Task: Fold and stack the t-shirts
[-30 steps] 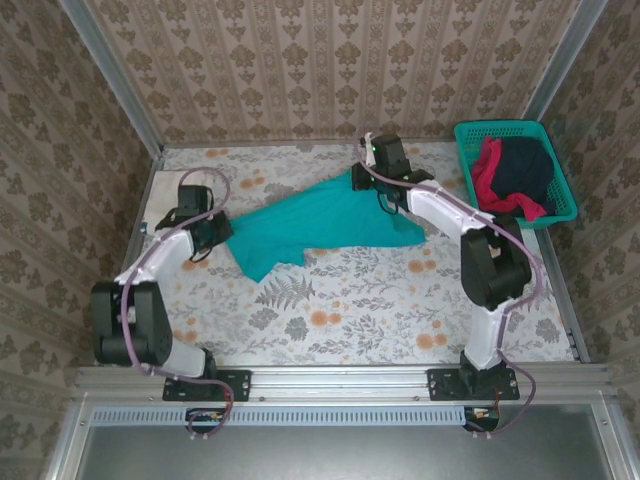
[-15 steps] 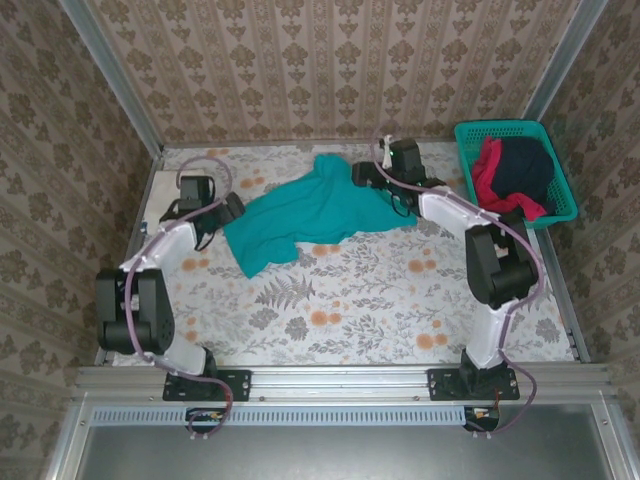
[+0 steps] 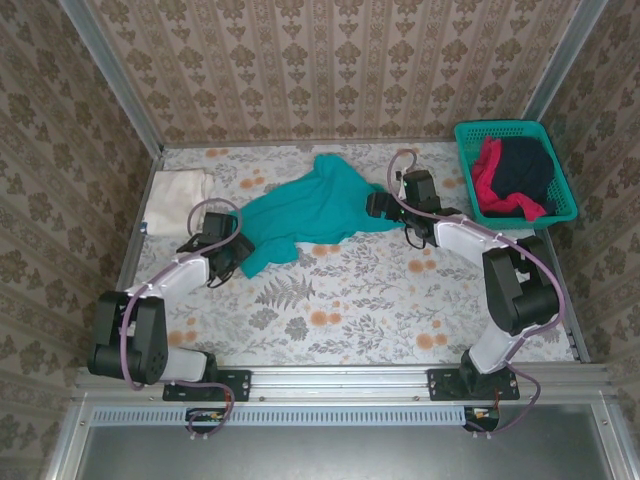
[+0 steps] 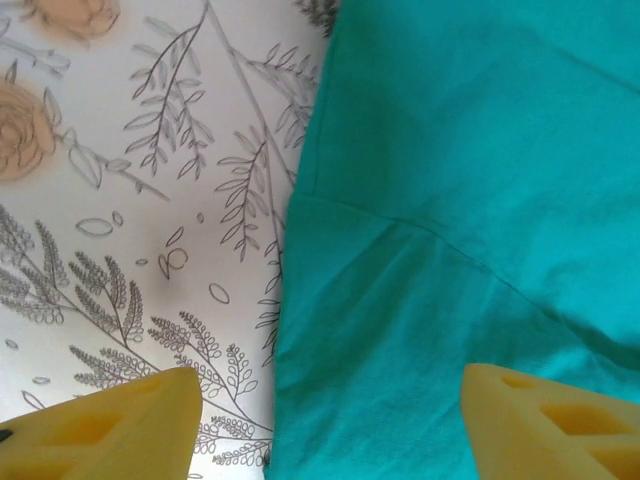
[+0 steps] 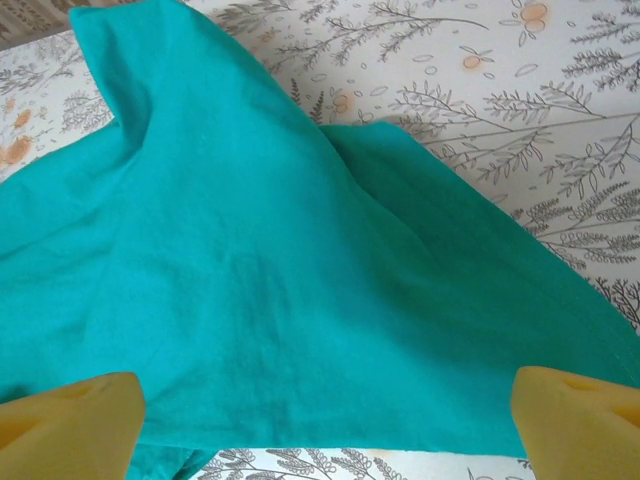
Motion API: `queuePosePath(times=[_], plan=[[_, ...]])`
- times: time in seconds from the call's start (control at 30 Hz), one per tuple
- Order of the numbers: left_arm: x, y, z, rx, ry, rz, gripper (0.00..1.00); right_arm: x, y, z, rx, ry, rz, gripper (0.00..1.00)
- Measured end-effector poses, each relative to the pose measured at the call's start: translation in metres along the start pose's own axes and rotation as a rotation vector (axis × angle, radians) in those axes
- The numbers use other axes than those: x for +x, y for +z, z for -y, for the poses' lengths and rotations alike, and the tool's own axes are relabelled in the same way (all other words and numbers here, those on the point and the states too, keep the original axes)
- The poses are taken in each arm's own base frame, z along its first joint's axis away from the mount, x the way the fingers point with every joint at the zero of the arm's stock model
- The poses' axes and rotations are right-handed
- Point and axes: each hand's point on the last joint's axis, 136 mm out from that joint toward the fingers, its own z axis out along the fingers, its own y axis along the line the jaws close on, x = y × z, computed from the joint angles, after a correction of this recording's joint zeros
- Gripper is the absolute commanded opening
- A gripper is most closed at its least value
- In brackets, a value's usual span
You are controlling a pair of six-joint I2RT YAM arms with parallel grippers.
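Top external view: the teal t-shirt (image 3: 310,208) lies crumpled and spread out on the floral table (image 3: 360,300), in its far middle part, with one end bunched up toward the far edge. The left gripper (image 3: 232,252) sits low at the shirt's near-left corner, and the right gripper (image 3: 378,205) sits at its right edge. A folded cream-white t-shirt (image 3: 180,188) rests at the far left, a small gap away from the teal one. The teal basket (image 3: 500,126) at the far right holds a red t-shirt (image 3: 489,166) and a dark navy t-shirt (image 3: 525,168). Left wrist view: the two yellow fingers (image 4: 110,425) are spread wide and straddle the shirt's edge, one over bare table and the other over teal cloth where a seam is visible; they grip nothing. Right wrist view: the yellow fingers (image 5: 65,415) are spread wide, with rumpled teal cloth lying across the gap between them and nothing pinched.
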Motion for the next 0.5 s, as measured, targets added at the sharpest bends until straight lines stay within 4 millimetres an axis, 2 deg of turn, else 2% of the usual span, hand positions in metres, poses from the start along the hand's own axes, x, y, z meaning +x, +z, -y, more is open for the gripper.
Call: queuePosePath(times=[0.13,0.33,0.5], plan=[[0.003,0.010,-0.002,-0.009,-0.052,-0.020,0.62,0.000,0.000,0.000,0.000,0.008,0.000,0.95],[0.009,0.021,0.004,0.015,-0.099,-0.055,0.60,-0.001,0.000,0.002,0.003,0.011,0.002,0.98],[0.011,0.026,0.008,0.032,-0.123,-0.068,0.54,-0.002,0.000,0.006,0.010,0.017,0.004,0.98]])
